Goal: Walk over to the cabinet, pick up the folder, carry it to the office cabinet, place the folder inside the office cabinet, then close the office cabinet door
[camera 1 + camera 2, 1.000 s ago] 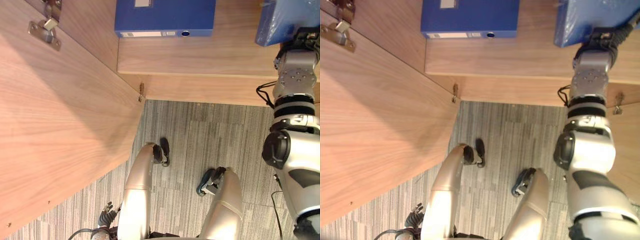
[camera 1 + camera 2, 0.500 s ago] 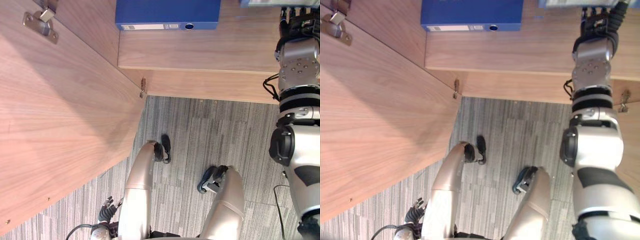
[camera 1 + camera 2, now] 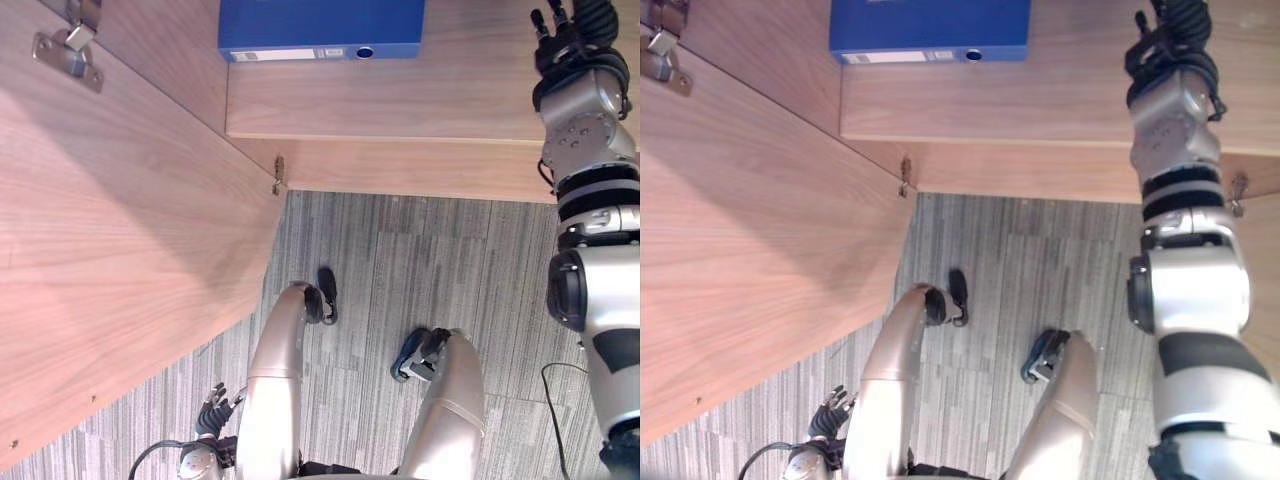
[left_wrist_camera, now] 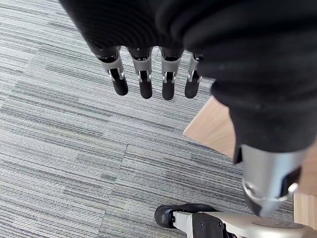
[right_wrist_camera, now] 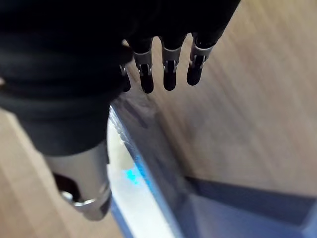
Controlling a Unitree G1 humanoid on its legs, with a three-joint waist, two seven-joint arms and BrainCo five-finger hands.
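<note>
The right hand point(image 5: 169, 74), fingers straight and holding nothing, is up at the office cabinet shelf point(image 3: 400, 100), the blue folder point(image 5: 168, 198) lying just beside it.

The cabinet door point(image 3: 130, 260) and the shelf point(image 3: 400, 100) are light wood-grain board, smooth and matt. The door's hinge point(image 3: 66, 48) is bright bare metal. The folder point(image 3: 320, 22) has a smooth blue cover with a faint sheen and a white paper label on its spine. The floor point(image 3: 430, 260) is grey carpet, rough and woven in fine stripes. The left hand point(image 4: 144, 74) has silver fingers with dark matt tips under a black ribbed cover.
</note>
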